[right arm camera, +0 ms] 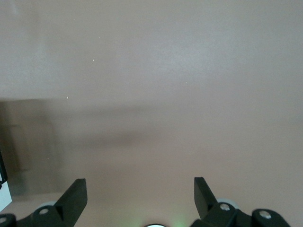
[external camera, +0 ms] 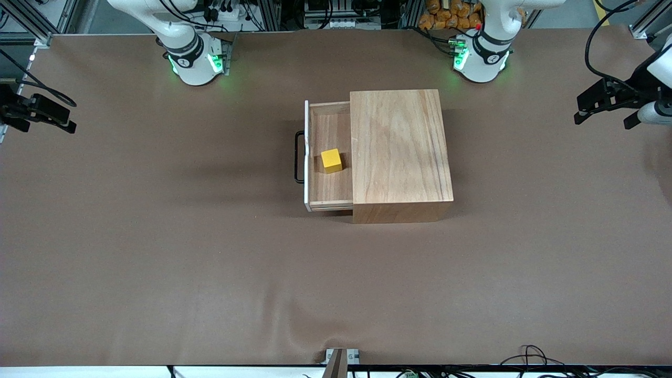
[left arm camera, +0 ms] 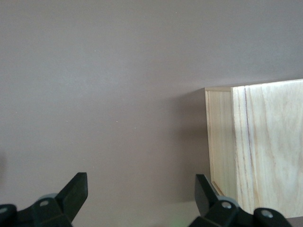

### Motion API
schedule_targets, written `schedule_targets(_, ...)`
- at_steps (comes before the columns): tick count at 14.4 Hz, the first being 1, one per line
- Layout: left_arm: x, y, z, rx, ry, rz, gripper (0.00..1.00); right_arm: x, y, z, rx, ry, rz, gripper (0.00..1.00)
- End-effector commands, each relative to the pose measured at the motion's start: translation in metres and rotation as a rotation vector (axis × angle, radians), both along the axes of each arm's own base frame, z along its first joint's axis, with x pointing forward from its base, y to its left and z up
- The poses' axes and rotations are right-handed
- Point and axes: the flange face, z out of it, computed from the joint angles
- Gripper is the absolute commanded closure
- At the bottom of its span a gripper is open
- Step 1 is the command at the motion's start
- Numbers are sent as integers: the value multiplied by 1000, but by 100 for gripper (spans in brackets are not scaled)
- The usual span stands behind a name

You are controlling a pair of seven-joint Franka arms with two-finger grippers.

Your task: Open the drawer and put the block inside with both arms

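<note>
Placement looks done, judging from the front view: the drawer (external camera: 329, 157) stands pulled out of the wooden box (external camera: 399, 147) toward the right arm's end of the table, its white front edge and black wire handle (external camera: 298, 156) leading, and the block (external camera: 331, 160) sits on the drawer floor, close to the box's open face and clear of both side walls. Nothing of the task's two steps seems left; if anything follows, I judge it would be only to hold clear or to push the drawer shut, which would call for a flat press on the white front without jolting the cube. Both arms wait drawn well back: the right gripper (external camera: 37, 111) hangs over the table's edge at its own end, the left gripper (external camera: 604, 102) over the edge at the other end, each well apart from the box. Seen from the left wrist, the left gripper (left arm camera: 141, 198) has its fingers spread wide with only brown table (left arm camera: 104, 85) between them, and a corner of the box (left arm camera: 265, 146) just beside one fingertip's line of sight. Seen from the right wrist, the right gripper (right arm camera: 140, 198) likewise stands fully spread and carries nothing, over bare table (right arm camera: 156, 80) crossed by a soft shadow; the drawer's white front and black handle show at the left edge, but not the block.
</note>
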Motion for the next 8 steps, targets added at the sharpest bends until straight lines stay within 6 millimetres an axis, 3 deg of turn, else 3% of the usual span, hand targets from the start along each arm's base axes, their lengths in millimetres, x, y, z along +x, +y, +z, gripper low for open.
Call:
schedule_targets(1,-1,4,9,21,-11,-8,0,-1,4,0,2,1,-14,0)
schedule_targets(8,-2,2,12,25,2,-11,0,-2,4,-1,4,12,6,0)
